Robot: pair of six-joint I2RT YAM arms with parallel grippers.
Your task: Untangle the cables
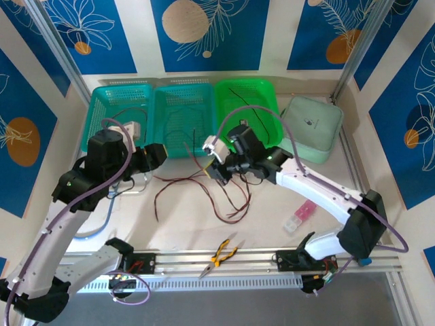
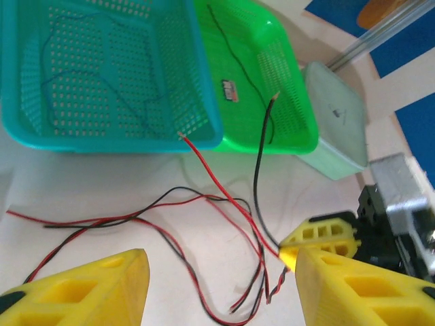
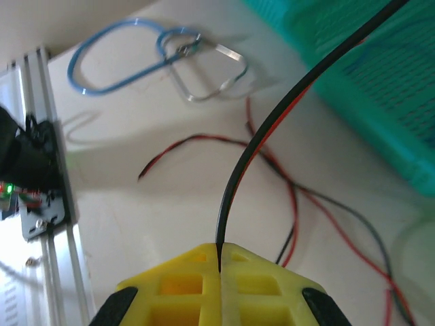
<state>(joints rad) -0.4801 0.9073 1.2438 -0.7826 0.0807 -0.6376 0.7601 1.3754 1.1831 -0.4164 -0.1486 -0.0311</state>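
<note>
White tabletop (image 1: 265,221), blue-patterned walls behind. At 9 o'clock of the tangle sits the left gripper (image 1: 158,156), jaws partly apart, nothing between them. Red and dark cables (image 2: 224,195) sprawl loose at table centre, one red end held up in front of the teal basket (image 1: 182,112) at 12 o'clock; one dark wire lies in the green basket (image 1: 248,102). At 12 o'clock the right gripper (image 3: 219,252) is clamped tight on a red-black strand. Yellow-handled pliers (image 1: 219,257) at 6 o'clock.

1. The left arm (image 1: 51,231) bends in toward the middle. The left gripper (image 2: 219,272) has its yellow fingers (image 2: 81,288) apart.
2. The right arm (image 1: 319,187) reaches in too. The right gripper (image 3: 219,261) pinches a cable (image 3: 250,146) tight.
</note>
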